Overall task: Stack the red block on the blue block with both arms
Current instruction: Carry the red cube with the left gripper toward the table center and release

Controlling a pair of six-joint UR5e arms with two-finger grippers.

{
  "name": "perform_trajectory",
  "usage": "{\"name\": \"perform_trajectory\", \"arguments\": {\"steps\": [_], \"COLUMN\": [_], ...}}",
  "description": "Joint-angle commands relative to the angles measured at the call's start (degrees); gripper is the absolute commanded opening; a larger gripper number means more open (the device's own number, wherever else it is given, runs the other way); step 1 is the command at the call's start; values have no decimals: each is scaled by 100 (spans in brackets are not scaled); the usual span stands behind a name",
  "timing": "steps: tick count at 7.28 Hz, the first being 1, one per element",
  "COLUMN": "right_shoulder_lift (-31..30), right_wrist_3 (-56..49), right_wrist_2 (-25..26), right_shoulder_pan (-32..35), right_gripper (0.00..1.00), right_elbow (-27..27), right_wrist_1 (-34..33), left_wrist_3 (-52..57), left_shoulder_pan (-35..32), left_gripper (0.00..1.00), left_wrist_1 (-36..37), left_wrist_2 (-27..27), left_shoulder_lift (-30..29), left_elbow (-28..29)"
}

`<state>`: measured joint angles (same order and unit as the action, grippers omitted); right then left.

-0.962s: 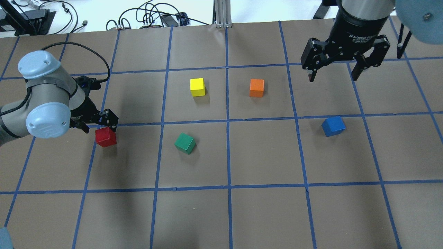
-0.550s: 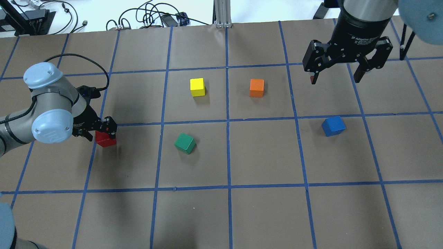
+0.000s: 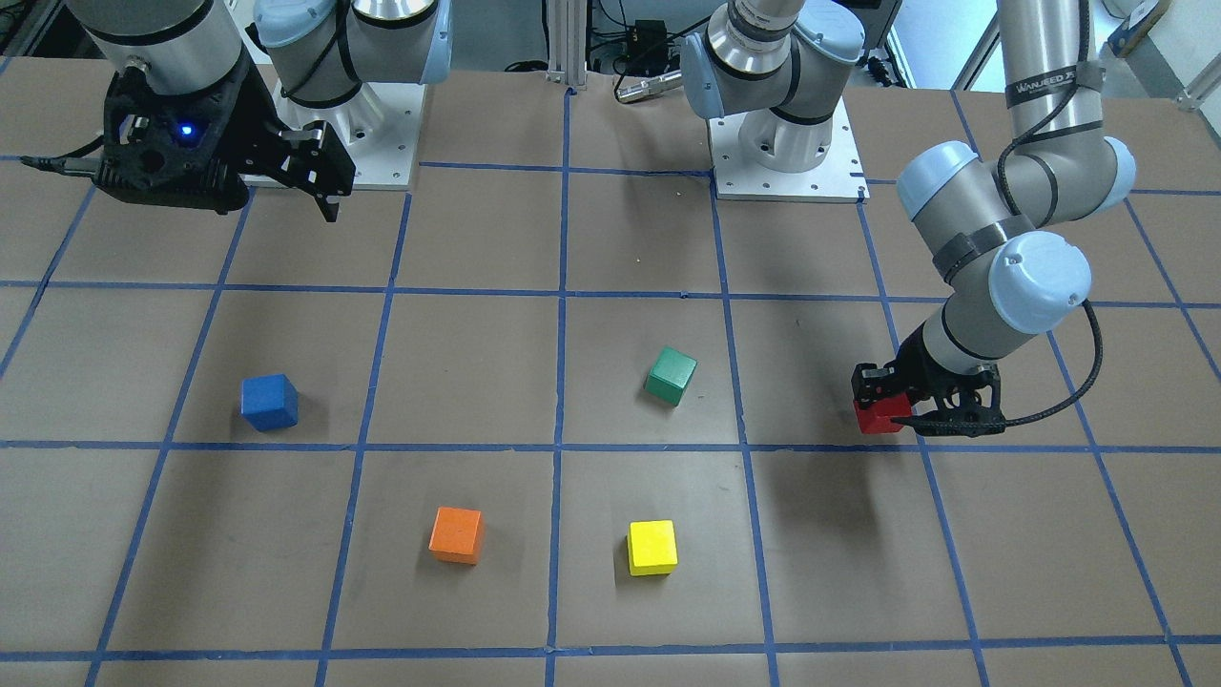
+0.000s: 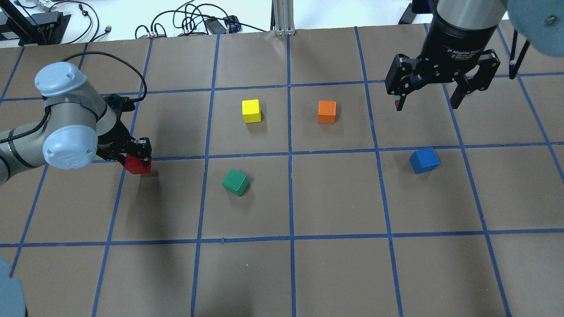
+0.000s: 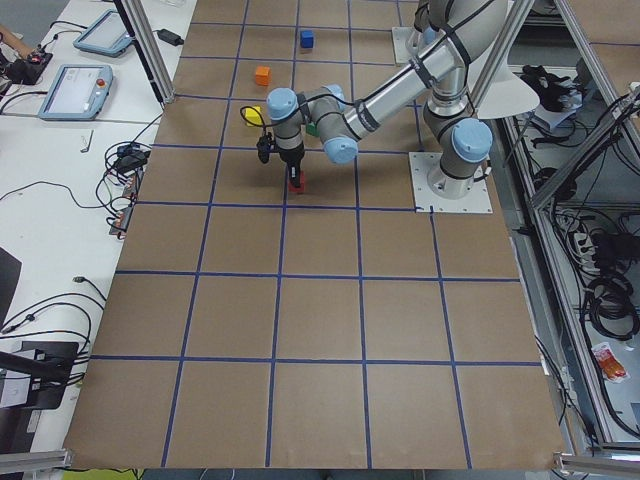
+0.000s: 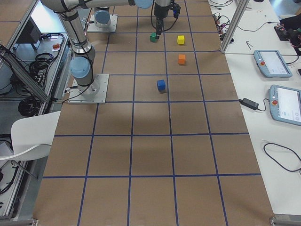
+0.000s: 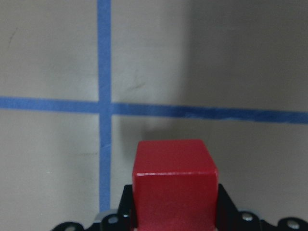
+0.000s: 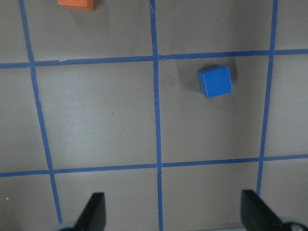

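The red block point(image 4: 141, 166) is clamped between the fingers of my left gripper point(image 4: 135, 161) at the table's left side, just off the brown paper. It fills the lower middle of the left wrist view point(image 7: 174, 187) and also shows in the front view point(image 3: 879, 418). The blue block point(image 4: 424, 160) sits alone on the table at the right, also seen in the front view point(image 3: 269, 402) and the right wrist view point(image 8: 215, 81). My right gripper point(image 4: 427, 105) hangs open and empty, high above the table, beyond the blue block.
A green block point(image 4: 235, 182) lies right of the red block. A yellow block point(image 4: 251, 111) and an orange block point(image 4: 326, 112) sit farther back in the middle. Blue tape lines grid the brown table cover. Cables lie beyond the far edge.
My left gripper came down over the red block, shut on it and carried it slightly up and away from its spot. The right gripper shifted only a little.
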<state>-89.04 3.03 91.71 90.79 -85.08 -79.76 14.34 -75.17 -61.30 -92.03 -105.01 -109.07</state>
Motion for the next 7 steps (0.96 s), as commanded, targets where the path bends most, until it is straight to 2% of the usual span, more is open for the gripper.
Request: {"name": "perform_trajectory", "arguments": {"steps": [1, 2, 4, 6, 7], "right_shoulder_lift": [0, 0, 0, 0, 0], "right_wrist_3": [4, 13, 13, -4, -5], "right_wrist_2": [-21, -13, -4, 5, 14], "right_shoulder_pan": [9, 9, 9, 9, 9], "right_gripper": [100, 100, 100, 100, 100], "right_elbow": [0, 9, 0, 0, -9], "right_wrist_1": [-4, -4, -4, 4, 22], "left_wrist_3": [-1205, -1823, -2467, -3260, -3584], "left_shoulder_pan": [-1152, -1741, -2770, -3335, -3520], "left_gripper": [0, 0, 0, 0, 0], "left_wrist_1": [-1162, -1130, -999, -439, -105], "left_wrist_2": [132, 429, 528, 528, 694], "left_shoulder_lift": [0, -97, -317, -615, -817], "left_elbow": [1059, 1324, 1423, 1362, 1362]}}
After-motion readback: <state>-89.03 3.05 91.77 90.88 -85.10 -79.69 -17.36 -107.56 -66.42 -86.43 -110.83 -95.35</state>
